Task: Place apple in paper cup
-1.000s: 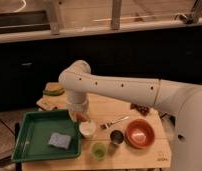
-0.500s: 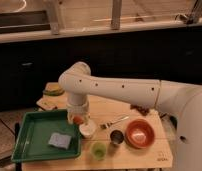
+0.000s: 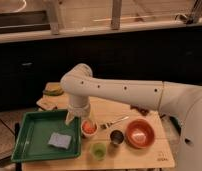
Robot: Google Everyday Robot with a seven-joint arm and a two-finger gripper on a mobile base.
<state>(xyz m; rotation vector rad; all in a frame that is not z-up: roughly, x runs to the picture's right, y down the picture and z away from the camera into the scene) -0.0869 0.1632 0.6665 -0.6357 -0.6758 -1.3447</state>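
The small white paper cup (image 3: 88, 133) stands on the wooden table just right of the green tray. The orange-red apple (image 3: 89, 127) shows in the cup's mouth, sitting inside it. My gripper (image 3: 79, 119) hangs from the white arm, directly above and slightly left of the cup, at the tray's right edge. I cannot tell whether it touches the apple.
A green tray (image 3: 31, 131) holds a blue sponge (image 3: 60, 140). A translucent green cup (image 3: 98, 149), a dark metal cup (image 3: 116, 136) and a large orange-red bowl (image 3: 139, 133) stand near the front edge. A utensil (image 3: 112, 121) lies behind them. A yellow-green object (image 3: 53, 90) sits at the back left.
The apple, earlier at the gripper just above the cup, now sits lower, in the cup's mouth. The arm has barely moved.
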